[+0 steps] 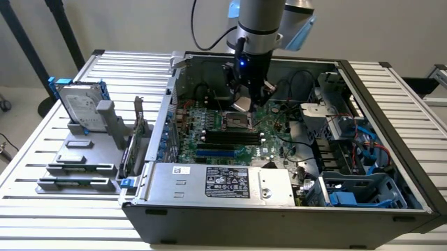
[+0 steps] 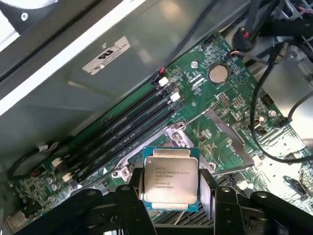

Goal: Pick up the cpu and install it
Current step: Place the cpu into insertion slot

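End effector (image 2: 172,197): pinching cpu (image 2: 171,178) | over motherboard (image 2: 230,103) | inside open computer case (image 1: 279,222)

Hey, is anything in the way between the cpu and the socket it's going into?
Nothing visible is in the way. The gripper holds the cpu by its edges above the socket on the motherboard. No cable or part lies between them, and the black cables run off to the side.
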You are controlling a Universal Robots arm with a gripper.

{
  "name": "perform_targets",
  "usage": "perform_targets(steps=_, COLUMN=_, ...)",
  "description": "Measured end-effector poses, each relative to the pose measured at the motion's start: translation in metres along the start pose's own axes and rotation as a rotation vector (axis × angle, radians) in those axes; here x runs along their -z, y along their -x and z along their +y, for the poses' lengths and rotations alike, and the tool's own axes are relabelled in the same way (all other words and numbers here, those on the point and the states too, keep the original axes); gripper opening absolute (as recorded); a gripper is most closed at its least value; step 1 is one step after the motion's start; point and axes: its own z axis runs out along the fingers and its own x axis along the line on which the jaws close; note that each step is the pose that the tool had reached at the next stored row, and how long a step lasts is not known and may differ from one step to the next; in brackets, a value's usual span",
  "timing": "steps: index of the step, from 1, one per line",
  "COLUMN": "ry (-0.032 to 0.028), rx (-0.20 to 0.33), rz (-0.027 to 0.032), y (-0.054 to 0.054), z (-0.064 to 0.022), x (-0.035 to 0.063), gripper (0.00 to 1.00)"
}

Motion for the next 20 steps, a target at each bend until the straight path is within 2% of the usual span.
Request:
perform_targets(steps=9, ry=0.009, rx=-0.157, rz=-0.0128, y=0.0003, z=-0.0003, x=-0.0041, gripper=0.55)
perform_targets(steps=18, ry=0.0014, rx=-0.236, rz=-0.0059, y=-0.0015, z=-0.0019, x=-0.0043, gripper=0.55)
perform_targets(steps=20, ry=0.0011, rx=-0.263, rz=-0.0061, y=-0.0016, z=-0.002, x=-0.0048, gripper=0.55)
